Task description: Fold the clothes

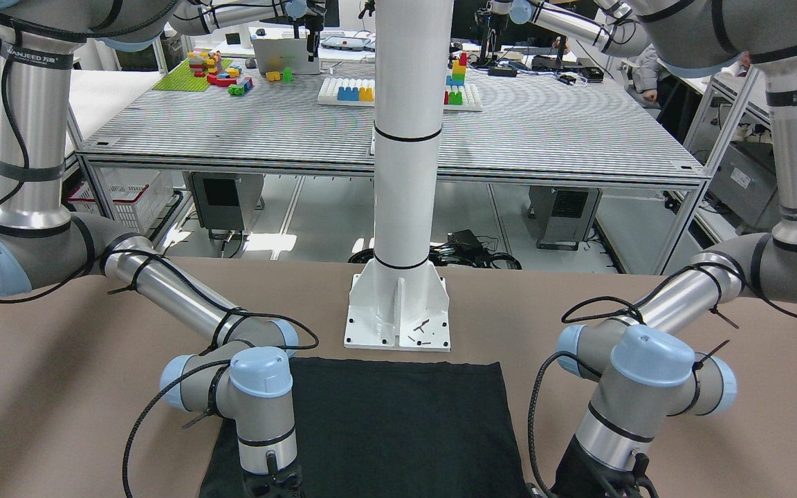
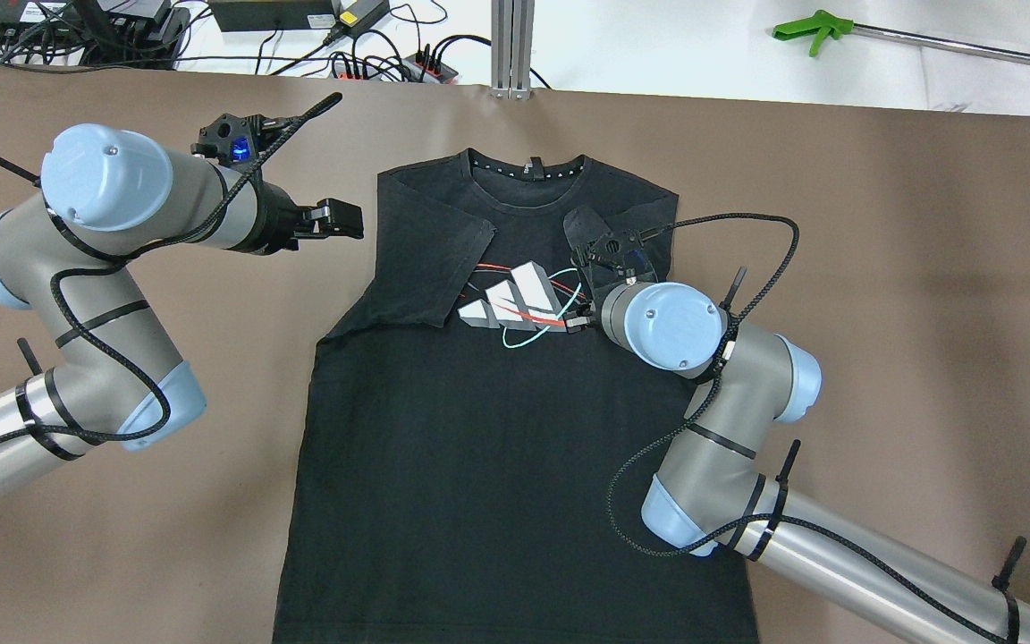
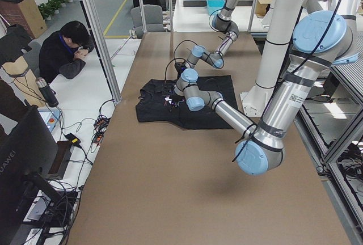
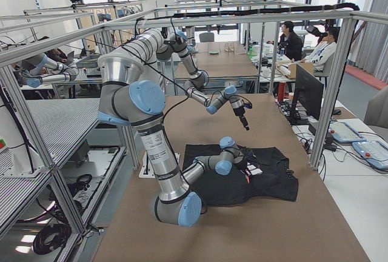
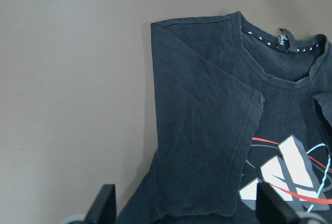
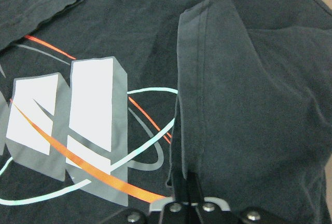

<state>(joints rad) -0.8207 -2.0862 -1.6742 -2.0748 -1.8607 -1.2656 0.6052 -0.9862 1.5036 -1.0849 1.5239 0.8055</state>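
The shirt [image 2: 497, 429] lies at the middle of the table [image 2: 882, 268], collar toward the far edge; the right gripper [image 6: 184, 190], over its chest, seems clamped on the infolded sleeve [image 6: 223, 105], and the left gripper [image 2: 350, 221] gapes just beside the shoulder.

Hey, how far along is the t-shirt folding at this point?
Done: one sleeve lies folded over the chest of the t-shirt. In hand: the right tool is shut on the other sleeve, held partly over the chest; the left tool is open, off the fabric. Left: the body lies unfolded, full length.
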